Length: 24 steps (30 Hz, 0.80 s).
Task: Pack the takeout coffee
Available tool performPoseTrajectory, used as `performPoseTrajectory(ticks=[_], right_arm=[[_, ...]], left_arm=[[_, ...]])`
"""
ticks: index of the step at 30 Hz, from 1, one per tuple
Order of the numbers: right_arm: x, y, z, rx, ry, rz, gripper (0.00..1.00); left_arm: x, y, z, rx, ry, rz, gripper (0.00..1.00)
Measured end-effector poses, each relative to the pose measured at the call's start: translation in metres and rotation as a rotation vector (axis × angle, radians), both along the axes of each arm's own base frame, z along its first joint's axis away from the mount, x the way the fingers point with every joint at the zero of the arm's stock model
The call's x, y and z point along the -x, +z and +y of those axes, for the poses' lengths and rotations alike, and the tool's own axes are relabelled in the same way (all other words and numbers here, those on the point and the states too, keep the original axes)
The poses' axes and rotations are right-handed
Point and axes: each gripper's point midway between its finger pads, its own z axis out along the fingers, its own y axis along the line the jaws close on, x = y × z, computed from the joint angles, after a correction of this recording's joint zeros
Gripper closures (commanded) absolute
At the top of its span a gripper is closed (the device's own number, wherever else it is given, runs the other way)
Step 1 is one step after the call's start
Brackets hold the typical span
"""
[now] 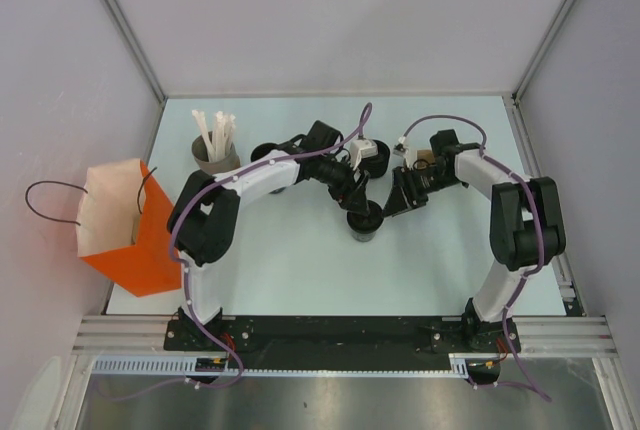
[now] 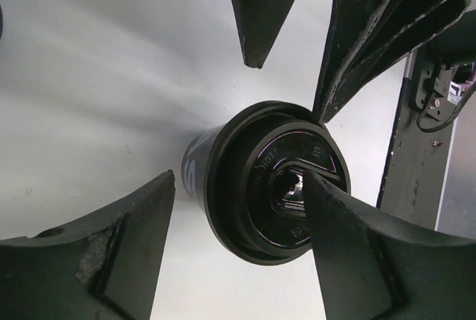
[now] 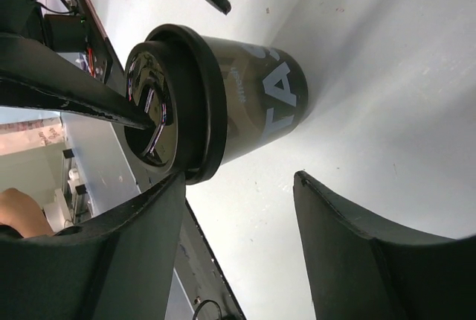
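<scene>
**Top view.** The takeout coffee (image 1: pixel 365 222) stands upright with its lid on, on the table (image 1: pixel 300 270), directly below the tips of the left claw (image 1: pixel 358 200). The right claw (image 1: pixel 395 202) sits just beside the cup on its other side. From here I cannot tell how wide either claw stands. The grey straw cup (image 1: pixel 215 155) is well off to the left claw's left, and the orange bag (image 1: pixel 135 240) lies farther out that way.

**Left wrist view.** My left claw (image 2: pixel 238 182) is released. Its fingers (image 2: pixel 111 253) straddle the cup (image 2: pixel 245 208). One tip is clear of the cup wall, with bare table showing between them. The other tip overlaps the lid (whether it presses on the lid I cannot tell). The right claw (image 2: pixel 288 91) points in from beyond the cup.

**Right wrist view.** My right claw (image 3: pixel 238 182) is also released and grasps nothing. The cup (image 3: pixel 238 104) stands just past its tips, nearer one finger than the other, not between them. One left-claw finger (image 3: pixel 74 97) reaches across the lid from the far side.
</scene>
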Motion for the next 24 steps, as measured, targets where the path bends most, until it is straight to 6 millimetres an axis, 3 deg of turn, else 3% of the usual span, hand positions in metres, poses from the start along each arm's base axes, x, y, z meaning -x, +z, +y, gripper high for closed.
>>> performPoseTrajectory(ticks=[9,24], right_arm=[[-0.0092,-0.0001,0.0017,-0.020,-0.007,0.015,0.43],[-0.0042,-0.0030,0.0052,-0.046,-0.021,0.107,0.55]], left_arm=[[0.0004,-0.0031,0.0009,-0.003,-0.003,-0.004,0.38],[0.0024,-0.0030,-0.0007,0.025,-0.015,-0.013,0.67]])
